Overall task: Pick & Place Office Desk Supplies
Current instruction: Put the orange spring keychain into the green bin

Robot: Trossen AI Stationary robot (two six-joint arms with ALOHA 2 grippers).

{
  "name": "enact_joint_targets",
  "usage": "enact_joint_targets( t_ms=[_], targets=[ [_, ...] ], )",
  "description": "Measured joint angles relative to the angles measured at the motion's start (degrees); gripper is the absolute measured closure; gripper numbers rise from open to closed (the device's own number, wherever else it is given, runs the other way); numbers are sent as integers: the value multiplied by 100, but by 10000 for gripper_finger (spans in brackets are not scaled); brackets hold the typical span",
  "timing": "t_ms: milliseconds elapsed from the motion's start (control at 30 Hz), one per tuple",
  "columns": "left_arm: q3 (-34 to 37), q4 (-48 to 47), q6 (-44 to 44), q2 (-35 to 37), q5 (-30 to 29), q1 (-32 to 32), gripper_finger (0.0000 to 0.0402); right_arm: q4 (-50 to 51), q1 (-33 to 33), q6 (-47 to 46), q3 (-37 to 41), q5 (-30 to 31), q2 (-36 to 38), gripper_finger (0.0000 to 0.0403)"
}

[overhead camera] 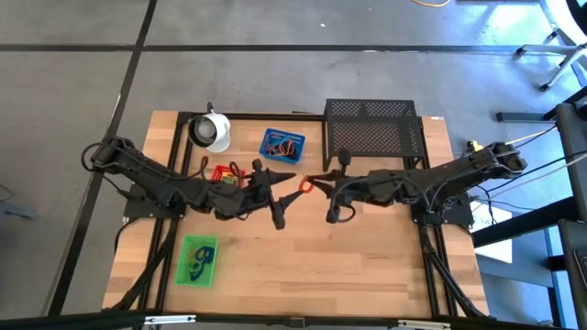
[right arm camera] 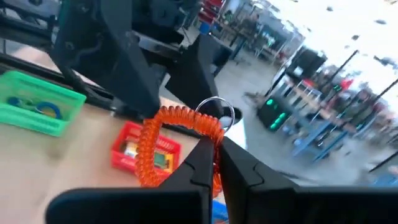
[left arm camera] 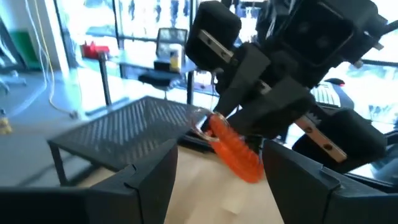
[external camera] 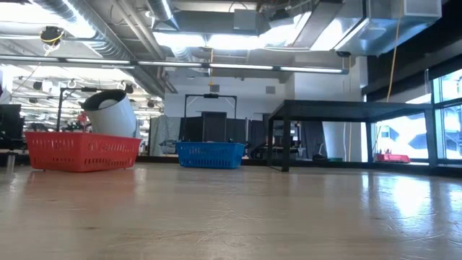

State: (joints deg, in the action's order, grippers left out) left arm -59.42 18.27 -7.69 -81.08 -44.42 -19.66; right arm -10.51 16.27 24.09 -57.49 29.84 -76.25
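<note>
Two grippers meeting beside black mesh rack (overhead camera: 371,128): left gripper (left arm camera: 214,186) partly open, empty; right gripper (right arm camera: 214,163) clamped on orange coiled band (right arm camera: 177,146), likely mid-handover, needing carry to a tray next.

both arms are built from dark, near-black jointed segments, with black cables looped at their bases. the left gripper (overhead camera: 286,188) is formed of blocky black fingers (left arm camera: 149,186), and silver metal strips are fixed on the right gripper (left arm camera: 219,127).
</note>
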Motion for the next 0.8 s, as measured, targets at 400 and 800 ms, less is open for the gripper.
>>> enact_joint_targets(
  t_ms=[400, 800],
  targets=[
    [0, 187, 1393, -2, 39, 28, 171, -605, 0, 834, -2, 537, 0, 388],
    [0, 576, 499, -4, 1162, 620, 172, -666, 0, 849, -2, 530, 0, 387]
  ],
)
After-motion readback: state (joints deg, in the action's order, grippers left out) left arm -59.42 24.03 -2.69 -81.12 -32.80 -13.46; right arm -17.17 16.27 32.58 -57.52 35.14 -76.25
